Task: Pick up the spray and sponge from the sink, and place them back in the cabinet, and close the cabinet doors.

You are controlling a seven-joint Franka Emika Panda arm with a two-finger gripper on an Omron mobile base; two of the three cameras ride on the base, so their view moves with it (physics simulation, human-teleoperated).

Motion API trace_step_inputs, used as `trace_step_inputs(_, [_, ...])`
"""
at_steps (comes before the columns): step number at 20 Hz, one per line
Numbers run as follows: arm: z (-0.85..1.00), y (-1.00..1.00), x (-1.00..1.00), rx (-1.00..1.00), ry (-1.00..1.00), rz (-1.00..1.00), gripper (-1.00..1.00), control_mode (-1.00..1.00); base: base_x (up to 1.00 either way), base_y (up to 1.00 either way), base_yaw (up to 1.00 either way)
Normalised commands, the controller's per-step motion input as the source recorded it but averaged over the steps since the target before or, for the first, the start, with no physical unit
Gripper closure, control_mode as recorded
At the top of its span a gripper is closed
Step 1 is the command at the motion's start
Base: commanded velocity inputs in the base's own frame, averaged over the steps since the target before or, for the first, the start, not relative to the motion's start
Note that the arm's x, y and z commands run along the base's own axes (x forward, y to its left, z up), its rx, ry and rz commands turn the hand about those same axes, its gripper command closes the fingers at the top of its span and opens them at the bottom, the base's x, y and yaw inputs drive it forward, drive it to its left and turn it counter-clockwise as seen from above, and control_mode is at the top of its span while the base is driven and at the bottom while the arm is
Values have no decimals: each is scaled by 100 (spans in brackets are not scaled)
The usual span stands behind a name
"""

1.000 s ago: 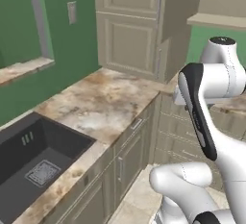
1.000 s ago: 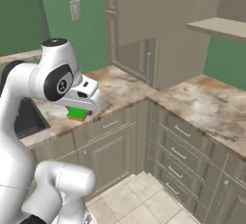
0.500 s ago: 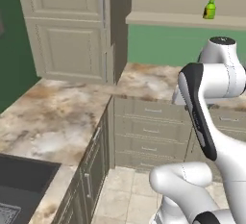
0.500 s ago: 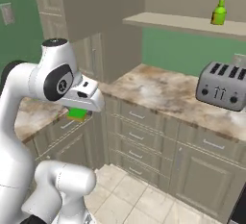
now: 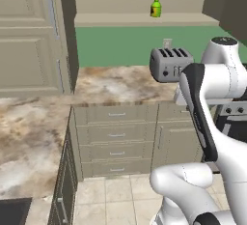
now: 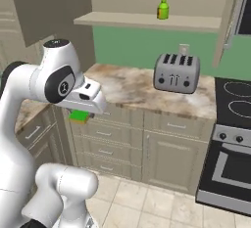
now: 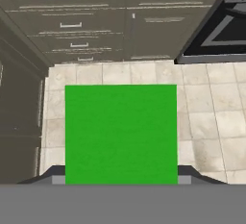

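Note:
My gripper (image 6: 79, 113) is shut on the sponge (image 6: 78, 117), a small green and yellow block hanging under the hand, level with the counter edge. In the hand view the sponge (image 7: 120, 131) is a big green square between the dark fingertips (image 7: 57, 175) of the gripper (image 7: 121, 176), above the tiled floor. A dark corner of the sink (image 5: 13, 212) peeks in at the bottom left. A tall beige panelled cabinet door (image 5: 30, 35) with a slim silver handle stands at the left. The spray is out of view.
A silver toaster (image 6: 176, 73) sits on the marble counter (image 6: 122, 87). A green bottle (image 6: 163, 8) stands on the open shelf above. A black stove (image 6: 230, 139) is at the right. Beige drawers (image 5: 116, 137) line the corner below. The tiled floor (image 7: 211, 117) lies beneath the hand.
The whole picture has swung to the right with the base: the sink slid off to the left, and the toaster, shelf and stove came into view. The sponge stays in the gripper.

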Motion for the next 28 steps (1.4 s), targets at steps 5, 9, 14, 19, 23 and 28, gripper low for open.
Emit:
trace_step_inputs(5, [0,0,0,0,0,0,100,100,1,0,-30])
trace_step_inputs(9, [0,0,0,0,0,0,100,100,5,0,-3])
trace_step_inputs(14, [0,0,0,0,0,0,100,100,19,0,-1])
trace_step_inputs(19, [0,0,0,0,0,0,100,100,51,0,-5])
trace_step_inputs(23, [0,0,0,0,0,0,100,100,43,15,-15])
trace_step_inputs(28, [0,0,0,0,0,0,100,100,39,23,-18])
